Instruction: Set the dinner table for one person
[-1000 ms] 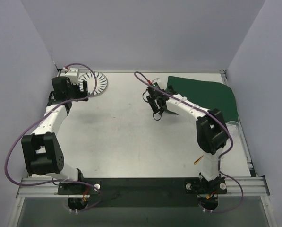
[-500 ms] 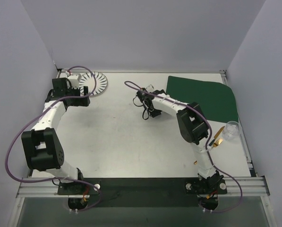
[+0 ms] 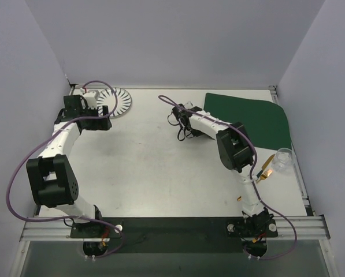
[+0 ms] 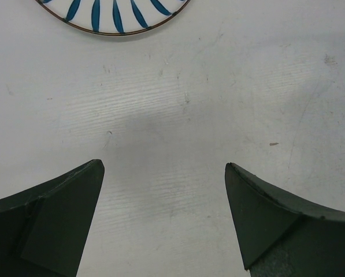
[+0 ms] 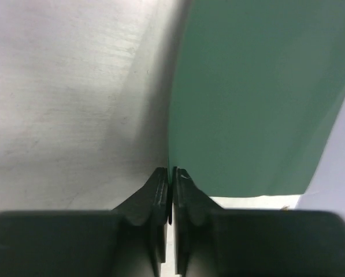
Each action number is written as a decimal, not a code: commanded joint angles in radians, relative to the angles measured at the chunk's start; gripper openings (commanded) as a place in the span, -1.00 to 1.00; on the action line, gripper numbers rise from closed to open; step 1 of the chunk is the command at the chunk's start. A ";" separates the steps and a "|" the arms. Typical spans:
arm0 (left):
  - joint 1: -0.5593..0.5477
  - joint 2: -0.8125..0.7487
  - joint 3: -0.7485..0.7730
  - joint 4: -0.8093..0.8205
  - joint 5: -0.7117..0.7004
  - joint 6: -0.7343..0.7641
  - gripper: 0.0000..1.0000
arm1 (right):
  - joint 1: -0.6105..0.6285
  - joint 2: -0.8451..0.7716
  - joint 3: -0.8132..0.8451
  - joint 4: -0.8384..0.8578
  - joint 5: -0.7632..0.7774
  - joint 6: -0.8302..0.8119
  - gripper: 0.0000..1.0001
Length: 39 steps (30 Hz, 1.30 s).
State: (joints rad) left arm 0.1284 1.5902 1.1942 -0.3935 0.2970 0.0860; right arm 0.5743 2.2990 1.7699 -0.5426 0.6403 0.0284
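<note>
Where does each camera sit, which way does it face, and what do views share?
Top external: above and behind the bases, looking down on the large white tabletop; both arms show.
Left wrist: faces down at tabletop and round blue-striped plate; open left gripper shows.
Right wrist: looks past shut right gripper at dark green rectangular placemat.
Shared: top view shows plate and placemat too.

The dinner table (image 3: 160, 173), a large flat tabletop, is white with faint grey scuffs. The round ceramic plate (image 4: 111, 11) is white with blue radial stripes and a thin brown rim. The rectangular placemat (image 3: 250, 118) is plain dark green. The long cable (image 3: 8, 193) is purple, the slim utensil (image 3: 266, 168) gold, and the drinking glass (image 3: 284, 157) clear.
</note>
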 commanded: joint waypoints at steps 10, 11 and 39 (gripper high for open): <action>0.048 -0.024 0.074 -0.103 0.151 0.026 0.95 | 0.147 -0.266 -0.165 -0.059 -0.322 0.109 -1.00; 0.051 -0.027 0.074 -0.114 0.155 0.032 0.94 | 0.176 -0.289 -0.200 -0.060 -0.362 0.143 -1.00; 0.183 -0.053 0.004 -0.162 0.251 0.126 0.95 | 0.487 -0.156 0.023 0.072 -0.778 0.579 -1.00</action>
State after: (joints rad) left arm 0.2989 1.5677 1.2079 -0.5434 0.5083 0.1741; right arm 1.0534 2.1529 1.7844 -0.4751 -0.1112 0.6399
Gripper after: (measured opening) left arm 0.974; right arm 0.051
